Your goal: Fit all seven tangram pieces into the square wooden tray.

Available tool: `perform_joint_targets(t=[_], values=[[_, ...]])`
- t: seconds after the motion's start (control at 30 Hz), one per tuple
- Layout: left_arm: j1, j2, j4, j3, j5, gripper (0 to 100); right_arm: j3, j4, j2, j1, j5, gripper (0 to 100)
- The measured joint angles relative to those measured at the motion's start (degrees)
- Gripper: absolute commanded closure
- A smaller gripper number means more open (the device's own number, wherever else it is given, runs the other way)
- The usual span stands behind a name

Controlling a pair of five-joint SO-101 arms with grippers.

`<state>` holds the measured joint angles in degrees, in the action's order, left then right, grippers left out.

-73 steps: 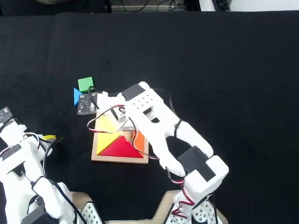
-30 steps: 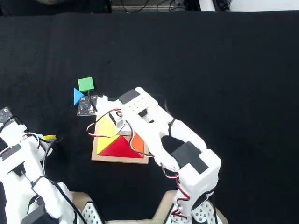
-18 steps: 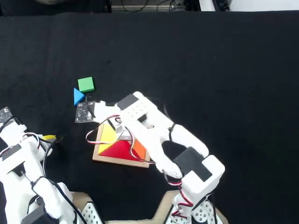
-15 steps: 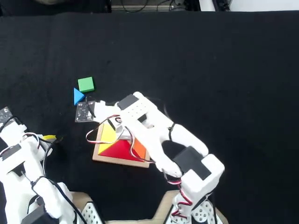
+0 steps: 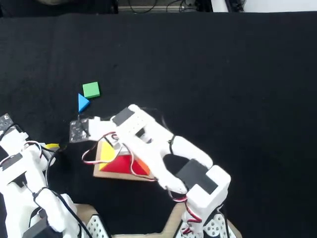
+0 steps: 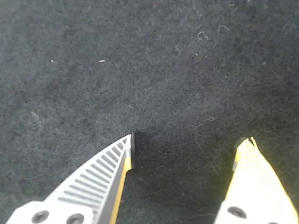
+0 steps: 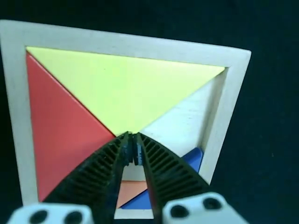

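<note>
High view: the square wooden tray (image 5: 113,174) lies on the black tabletop (image 5: 223,74) under the right arm. A green square (image 5: 91,89) and a blue triangle (image 5: 82,102) lie outside it, nearby.

Left wrist view: the left gripper (image 6: 187,144) gapes wide and holds nothing.

Right wrist view: the right gripper (image 7: 131,140) is pinched together, holding nothing, above the tray's yellow triangle (image 7: 126,88) and red triangle (image 7: 60,126).

no text, number or sign can be read in any view. a small dark board (image 5: 78,131) near the tray (image 7: 117,39) bears pale specks too small to make out. the tray, the yellow triangle (image 7: 126,88) and the red triangle (image 7: 60,126) show plain faces.
</note>
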<state>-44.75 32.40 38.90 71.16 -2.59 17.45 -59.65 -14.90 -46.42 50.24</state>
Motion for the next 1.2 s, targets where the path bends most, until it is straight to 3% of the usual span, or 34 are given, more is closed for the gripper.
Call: perform_joint_targets(t=[0.3, 0.5, 0.73, 0.87, 1.0, 1.1, 1.2], values=[[0.00, 0.00, 0.00, 0.00, 0.00, 66, -3.87, -8.62, 6.77, 2.02, -0.53, 98.8], [0.00, 0.00, 0.00, 0.00, 0.00, 66, -6.68, -10.37, 24.44, 9.14, -11.96, 98.8], [0.79, 0.00, 2.29, -3.52, 0.18, 66, 2.37, -8.44, 39.38, 27.08, -29.89, 98.7], [8.88, 0.00, 17.85, -17.05, -0.26, 66, 16.62, 0.53, 42.20, 34.81, -33.93, 98.7], [22.68, 0.00, 31.91, -35.16, -12.13, 66, 30.59, 13.98, 42.29, 36.75, -34.46, 98.7], [33.23, 0.00, 34.99, -44.13, -23.65, 66, 36.22, 20.66, 42.29, 37.01, -34.46, 98.7], [39.03, -2.29, 34.37, -49.93, -24.70, 66, 38.24, 24.70, 41.49, 37.01, -34.46, 98.7]])
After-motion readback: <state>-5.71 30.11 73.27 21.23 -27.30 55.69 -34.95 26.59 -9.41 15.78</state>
